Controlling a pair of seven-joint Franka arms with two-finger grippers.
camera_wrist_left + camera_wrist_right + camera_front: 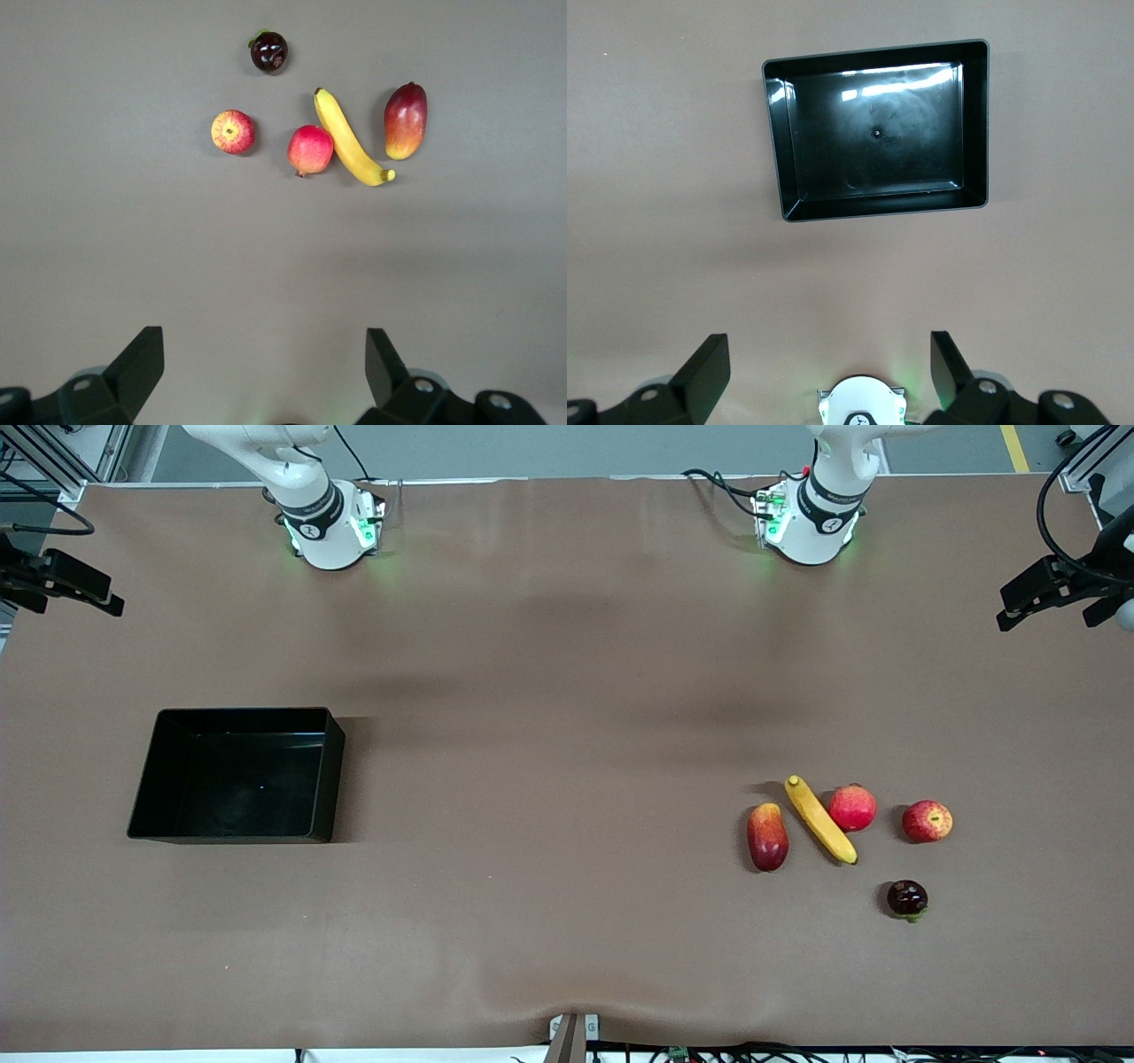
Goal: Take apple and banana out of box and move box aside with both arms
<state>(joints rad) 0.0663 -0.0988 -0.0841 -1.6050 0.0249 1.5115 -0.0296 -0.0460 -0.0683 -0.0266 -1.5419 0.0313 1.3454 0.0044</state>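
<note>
The black box point(239, 779) sits empty toward the right arm's end of the table; it also shows in the right wrist view point(877, 133). The fruits lie toward the left arm's end: a yellow banana point(820, 819) point(350, 137), a red apple with yellow patches point(927, 821) point(233, 132), a round red fruit point(852, 808) point(310, 150) touching the banana, a red-yellow mango point(767, 837) point(406, 120) and a dark purple fruit point(907, 898) point(268, 51). My left gripper point(264, 354) is open and empty, high over bare table. My right gripper point(830, 359) is open and empty, high over bare table.
Both arm bases point(332, 527) point(806, 522) stand along the table's edge farthest from the front camera. My black grippers point(62, 580) point(1054, 589) reach in at both ends of the table. The brown table is bare between box and fruits.
</note>
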